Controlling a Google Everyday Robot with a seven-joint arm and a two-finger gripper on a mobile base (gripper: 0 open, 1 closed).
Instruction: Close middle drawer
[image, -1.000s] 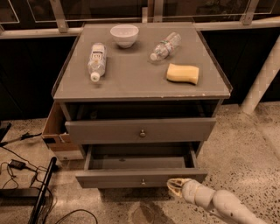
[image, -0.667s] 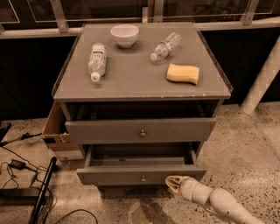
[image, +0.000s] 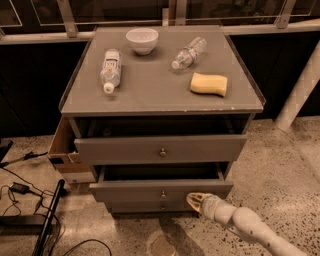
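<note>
Grey cabinet of three drawers, seen from above and in front, on a speckled stone floor.

On the flat top, back to front: white bowl upright near the rear edge; clear plastic bottle on its side at left, cap toward the front; second, crumpled clear bottle on its side at right, lying diagonally; yellow sponge flat near the right front corner. All four well apart from one another.

Below the top: uppermost drawer, pulled part-way out, dark gap above its front, small round knob at centre. Beneath it the middle drawer, second of the three, also drawn out a little, with a shadowed strip of interior visible behind its plain front and its own knob at centre. Lowest drawer front seen only as a narrow band underneath.

Gripper at lower right, low against the right part of the middle drawer's front, near its bottom edge; fingers drawn together into one blunt cream tip. Exact contact with the front not resolvable. Pale jointed arm running off toward the lower right corner.

Left of the cabinet: open cardboard box, black cables on the floor. At far right: white post.
</note>
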